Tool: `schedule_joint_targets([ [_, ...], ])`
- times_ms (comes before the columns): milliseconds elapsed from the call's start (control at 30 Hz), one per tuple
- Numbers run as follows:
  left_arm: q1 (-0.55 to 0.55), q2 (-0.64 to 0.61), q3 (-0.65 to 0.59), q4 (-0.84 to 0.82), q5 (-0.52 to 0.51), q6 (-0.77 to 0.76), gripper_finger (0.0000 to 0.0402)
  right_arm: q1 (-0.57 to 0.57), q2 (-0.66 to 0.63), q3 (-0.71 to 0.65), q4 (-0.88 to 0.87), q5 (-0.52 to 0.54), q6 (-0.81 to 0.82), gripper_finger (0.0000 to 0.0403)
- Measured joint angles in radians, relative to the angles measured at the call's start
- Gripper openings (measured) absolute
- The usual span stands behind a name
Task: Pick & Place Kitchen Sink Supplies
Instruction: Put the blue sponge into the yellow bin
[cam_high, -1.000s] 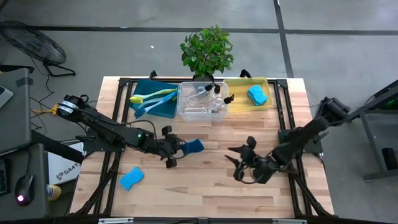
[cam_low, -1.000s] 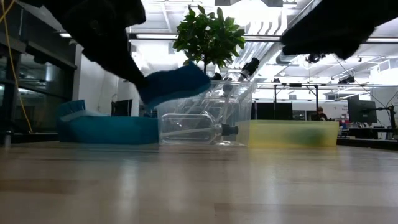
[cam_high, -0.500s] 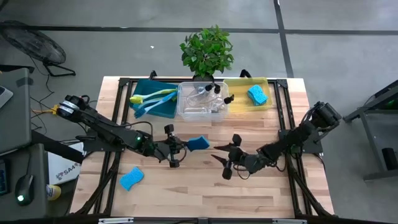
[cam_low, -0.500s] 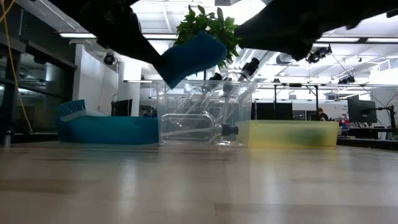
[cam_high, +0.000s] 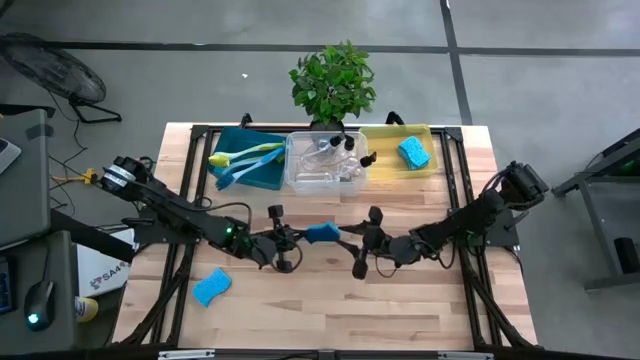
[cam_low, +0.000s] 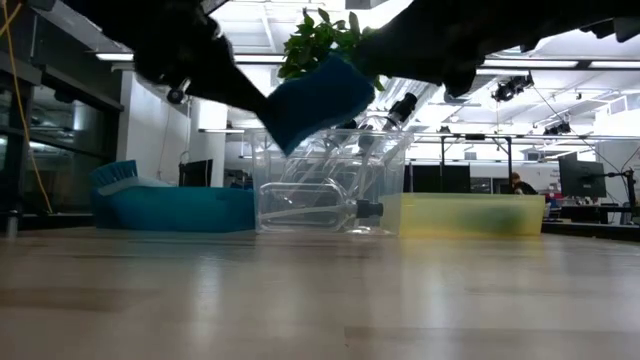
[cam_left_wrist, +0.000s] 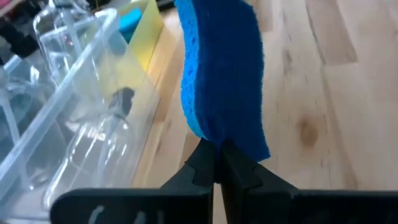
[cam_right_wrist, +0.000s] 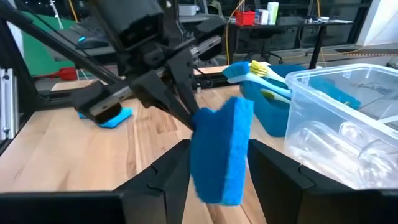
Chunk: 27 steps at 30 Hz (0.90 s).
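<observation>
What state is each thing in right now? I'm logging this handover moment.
Held sponge: lifted off the table, pinched at one end by the left gripper.
Right gripper: open, fingers either side of the held sponge.
Second sponge: lying on the table.
Third sponge: in the yellow bin.
Brushes: lying in the teal bin.
Bottles: lying in the clear bin.

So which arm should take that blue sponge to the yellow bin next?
Probably the right. Its open end effector already straddles the sponge that the left end effector pinches, and the yellow bin is on its side.
</observation>
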Motion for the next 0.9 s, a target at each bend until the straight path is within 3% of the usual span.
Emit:
schedule_joint_targets([
  [267, -0.003, 0.008, 0.0, 0.038, -0.006, 0.023, 0.0, -0.052, 0.0, 0.0, 0.0, -0.125, 0.034, 0.0154],
  [733, -0.003, 0.008, 0.0, 0.042, -0.005, 0.025, 0.0, -0.105, 0.0, 0.0, -0.005, -0.219, 0.029, 0.0153],
  [900, -0.003, 0.008, 0.0, 0.042, -0.004, 0.025, 0.0, -0.105, 0.0, 0.0, -0.005, -0.234, 0.026, 0.013],
])
